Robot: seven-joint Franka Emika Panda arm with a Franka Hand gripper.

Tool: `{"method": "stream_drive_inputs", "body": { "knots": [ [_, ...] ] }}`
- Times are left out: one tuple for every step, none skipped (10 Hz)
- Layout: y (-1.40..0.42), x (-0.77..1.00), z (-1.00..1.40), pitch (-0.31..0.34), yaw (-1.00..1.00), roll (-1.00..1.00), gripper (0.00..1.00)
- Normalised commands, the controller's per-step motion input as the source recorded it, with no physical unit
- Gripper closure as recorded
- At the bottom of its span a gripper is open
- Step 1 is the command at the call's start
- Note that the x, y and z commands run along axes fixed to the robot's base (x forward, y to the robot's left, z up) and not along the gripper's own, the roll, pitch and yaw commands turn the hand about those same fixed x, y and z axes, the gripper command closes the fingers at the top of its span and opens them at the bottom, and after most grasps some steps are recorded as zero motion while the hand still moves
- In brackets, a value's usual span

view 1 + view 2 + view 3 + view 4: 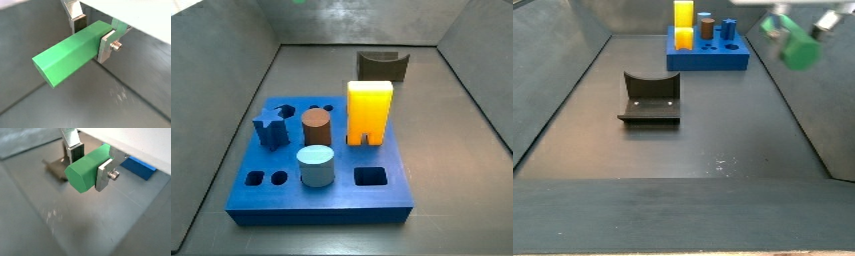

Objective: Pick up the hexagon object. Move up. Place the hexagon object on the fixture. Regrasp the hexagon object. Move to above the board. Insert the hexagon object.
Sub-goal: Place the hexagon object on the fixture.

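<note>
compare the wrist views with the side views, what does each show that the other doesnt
Only the wrist views show the grasp close up: the gripper shut on the hexagon object, silver fingers on its sides, raised above the floor.

Only a side view shows the board in full, with its yellow block, brown cylinder, light-blue cylinder and star.

Shared: the green hexagon object also shows held in the air in a side view, and the fixture and the board appear partly in a wrist view.
</note>
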Motion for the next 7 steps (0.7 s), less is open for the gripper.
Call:
{"method": "stream_drive_inputs", "body": {
  "knots": [
    [-0.47,1.0,-0.04,-0.352,-0.46,0.18,1.0],
    [-0.44,1.0,-0.04,-0.202,-0.29,0.1,1.0],
    [-0.43,1.0,-0.04,-0.139,-0.22,0.08,1.0],
    [-0.39,1.0,-0.04,-0.045,-0.09,0.04,1.0],
    [-0.37,1.0,-0.04,-0.02,-0.05,0.03,1.0],
    [-0.34,1.0,-0.04,0.0,-0.01,0.02,1.0],
    [-0.31,1.0,-0.04,0.007,0.0,0.02,1.0]
  ]
}}
